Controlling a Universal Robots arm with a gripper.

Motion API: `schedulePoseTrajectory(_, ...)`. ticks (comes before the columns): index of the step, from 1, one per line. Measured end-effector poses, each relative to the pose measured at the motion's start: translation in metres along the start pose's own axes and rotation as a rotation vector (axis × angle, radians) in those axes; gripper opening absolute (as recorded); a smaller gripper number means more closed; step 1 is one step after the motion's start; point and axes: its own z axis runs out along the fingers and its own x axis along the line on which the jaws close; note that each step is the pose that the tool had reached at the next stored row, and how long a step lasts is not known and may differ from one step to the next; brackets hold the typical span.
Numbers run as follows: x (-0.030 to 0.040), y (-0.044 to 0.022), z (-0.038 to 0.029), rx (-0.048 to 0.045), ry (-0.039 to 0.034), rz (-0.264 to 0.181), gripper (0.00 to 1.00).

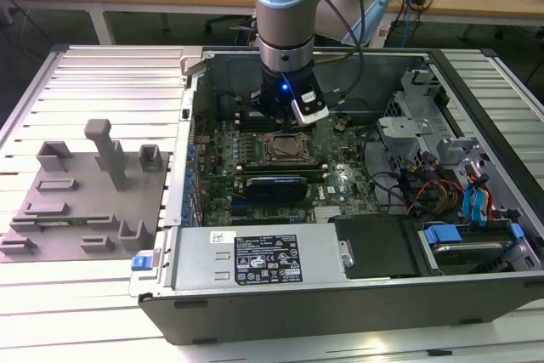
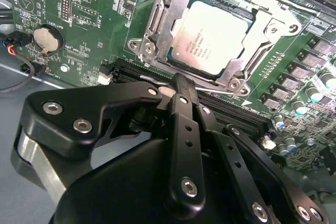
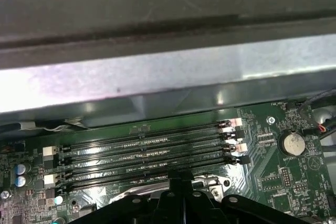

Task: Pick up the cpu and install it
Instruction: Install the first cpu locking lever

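Counts first: one cpu (image 2: 215,38), one socket frame (image 2: 210,30), one coin cell (image 2: 45,39), four memory slots (image 3: 147,153) in a row in the first wrist view. In the exterior view I see one open computer case (image 1: 340,295) on the bench, one grey fixture plate (image 1: 76,201) on that view's left, and one arm.

Chip lies flat in the socket frame on the motherboard (image 2: 94,3), silvery top facing up. It is square, so I log no long axis; in the second wrist view its edges sit diagonal, parallel to the frame around it. The frame's metal border surrounds it on all sides.

Arm comes straight down into the case, wrist vertical, with the gripper (image 2: 181,85) hanging over the memory slots just beside the socket and apart from the chip. Its fingers (image 2: 184,129) are drawn together at the tip with nothing between them.
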Motion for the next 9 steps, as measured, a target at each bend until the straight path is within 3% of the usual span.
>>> schedulePoseTrajectory(5, 0.0007, 0.0039, 0.0014, -0.0044, -0.0260, -0.005, 0.11)
schedulePoseTrajectory(9, 0.0030, 0.0064, 0.0017, -0.0056, -0.0352, -0.006, 0.11)
